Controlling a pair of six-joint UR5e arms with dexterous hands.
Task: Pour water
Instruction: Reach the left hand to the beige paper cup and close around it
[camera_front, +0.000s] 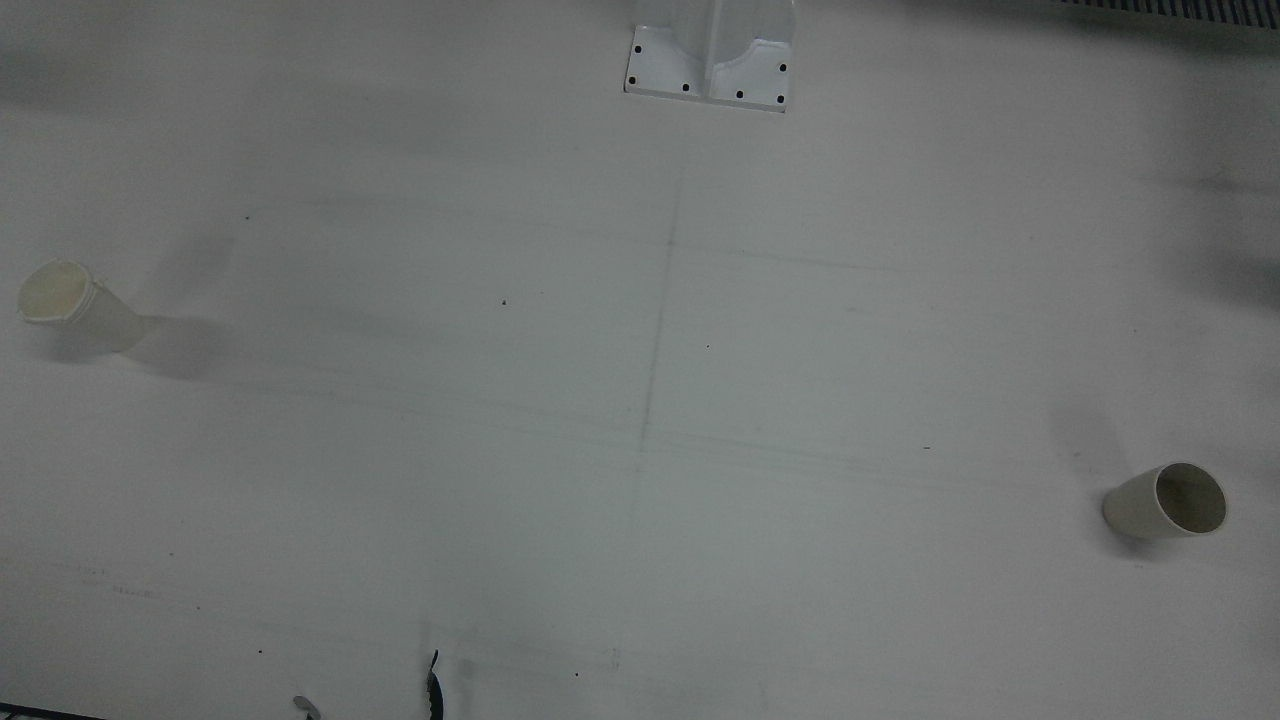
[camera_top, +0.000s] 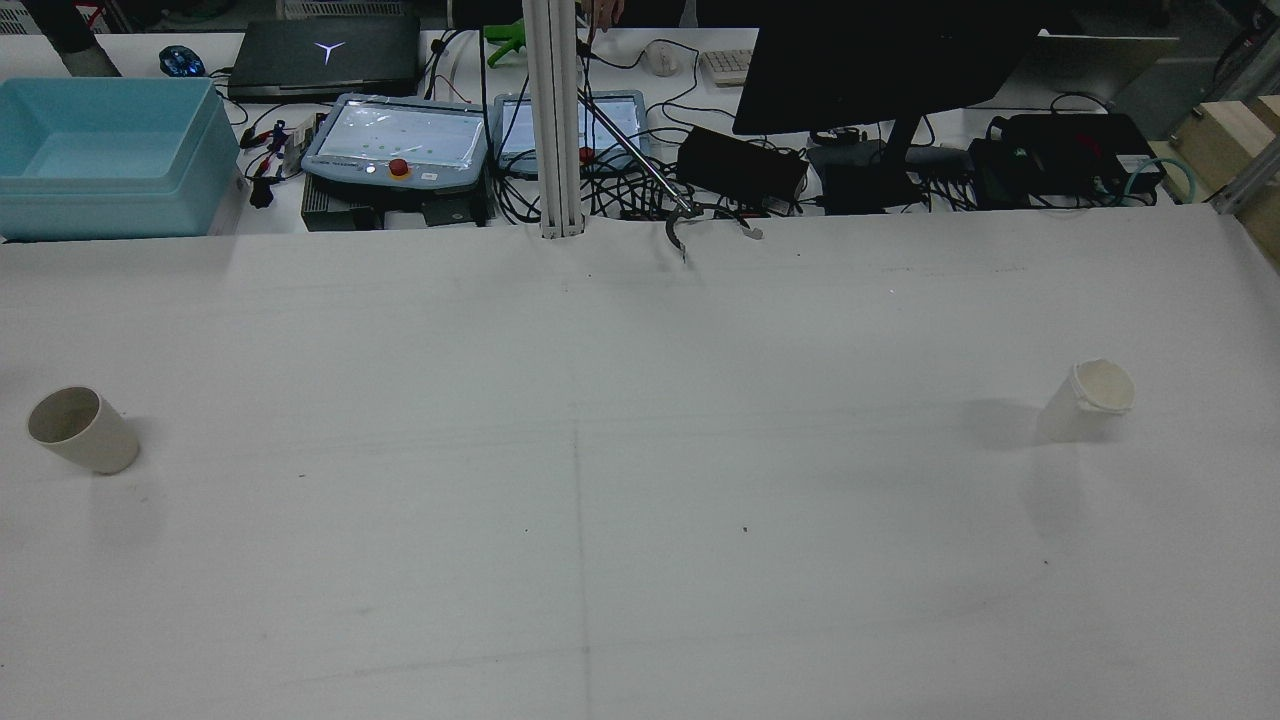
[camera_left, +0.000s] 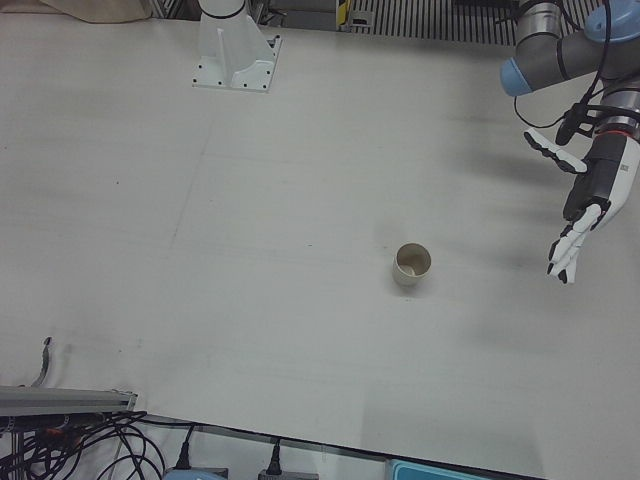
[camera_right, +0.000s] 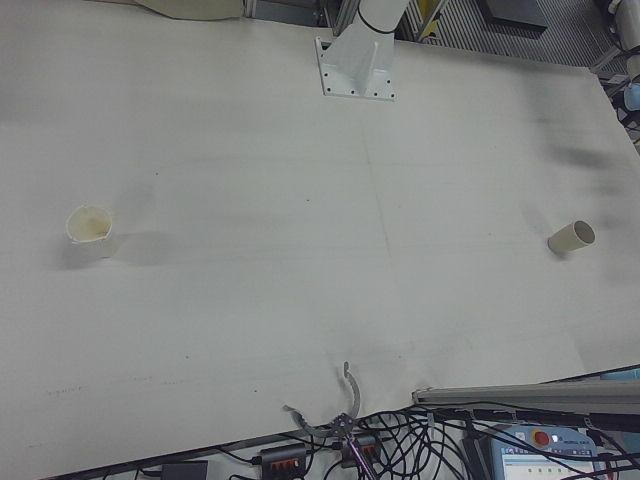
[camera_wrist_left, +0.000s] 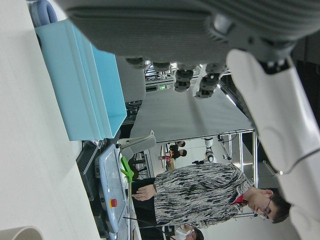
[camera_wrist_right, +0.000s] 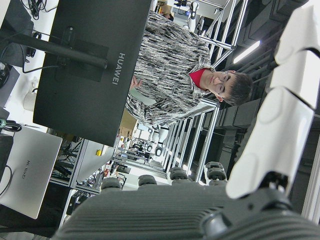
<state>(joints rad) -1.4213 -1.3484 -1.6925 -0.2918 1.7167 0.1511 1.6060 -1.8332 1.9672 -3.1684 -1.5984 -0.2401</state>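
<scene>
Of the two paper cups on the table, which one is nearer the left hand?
The smooth-rimmed cup on the robot's left half of the table; the left hand hovers open beside it. The crumpled-rimmed cup stands far across on the right half.

Grey, blue-capped arm (camera_left: 560, 50) carries black-and-white robot hand (camera_left: 585, 205)

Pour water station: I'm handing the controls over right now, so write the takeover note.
Left robot hand: open, empty, raised off to the side of its cup.
Right robot hand: only partly visible in its own view, holding nothing that shows.
Plain paper cup stands on the robot's left side of the table; the cup with the crumpled rim stands on its right side.
Done: nothing; neither cup is grasped.
Left: grasp, pour, set down.
</scene>
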